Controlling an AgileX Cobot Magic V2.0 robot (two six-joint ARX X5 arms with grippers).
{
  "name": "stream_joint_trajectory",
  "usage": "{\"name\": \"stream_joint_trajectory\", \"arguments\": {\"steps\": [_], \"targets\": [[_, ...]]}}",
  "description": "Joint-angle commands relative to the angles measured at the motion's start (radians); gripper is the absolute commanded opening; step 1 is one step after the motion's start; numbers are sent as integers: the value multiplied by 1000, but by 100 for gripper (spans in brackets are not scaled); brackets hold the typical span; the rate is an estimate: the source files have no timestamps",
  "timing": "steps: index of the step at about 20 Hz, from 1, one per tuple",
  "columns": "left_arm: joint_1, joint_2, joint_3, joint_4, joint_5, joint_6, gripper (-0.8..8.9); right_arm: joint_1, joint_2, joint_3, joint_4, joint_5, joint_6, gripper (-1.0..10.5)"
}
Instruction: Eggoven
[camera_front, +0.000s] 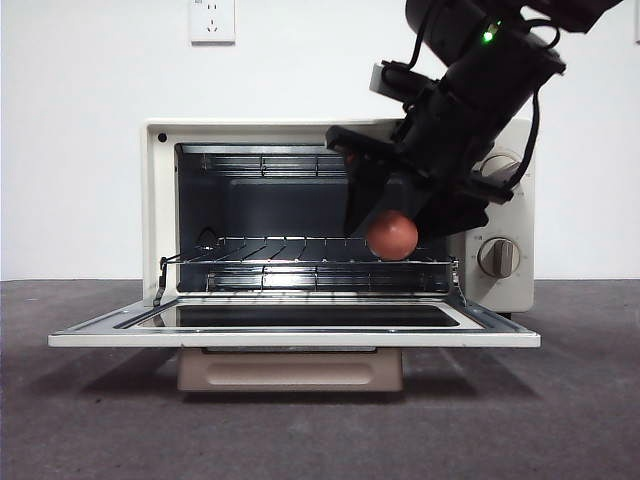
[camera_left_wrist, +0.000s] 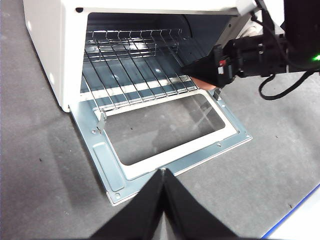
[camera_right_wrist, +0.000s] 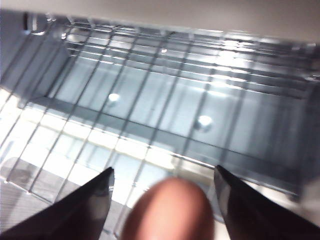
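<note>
The cream toaster oven (camera_front: 155, 200) stands with its glass door (camera_front: 300, 338) folded down flat. The reddish-brown egg (camera_front: 392, 236) is at the front right of the wire rack (camera_front: 290, 262) and seems to rest on it. My right gripper (camera_front: 360, 190) reaches into the oven mouth from the upper right. In the right wrist view its jaws stand wide apart around the egg (camera_right_wrist: 170, 210), with a gap on each side, so the gripper (camera_right_wrist: 164, 172) is open. The left wrist view shows the egg (camera_left_wrist: 202, 83) under that gripper (camera_left_wrist: 192, 67). My left gripper (camera_left_wrist: 164, 172) is shut and empty, held back in front of the door.
Two knobs (camera_front: 498, 257) sit on the oven's right panel, partly behind the right arm. The open door (camera_left_wrist: 165, 135) juts out over the grey table (camera_front: 90, 420). A white wall with a socket (camera_front: 212, 20) is behind.
</note>
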Motion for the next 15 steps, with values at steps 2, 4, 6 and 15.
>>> {"name": "stream_joint_trajectory", "arguments": {"steps": [2, 4, 6, 15], "targets": [[-1, 4, 4, 14, 2, 1, 6, 6, -38, 11, 8, 6, 4, 320], [-1, 4, 4, 14, 2, 1, 6, 6, -64, 11, -6, 6, 5, 320], [-1, 5, 4, 15, 2, 1, 6, 10, -102, 11, -44, 3, 6, 320], [1, 187, -83, 221, 2, -30, 6, 141, -446, 11, -299, 2, -13, 320]]}}
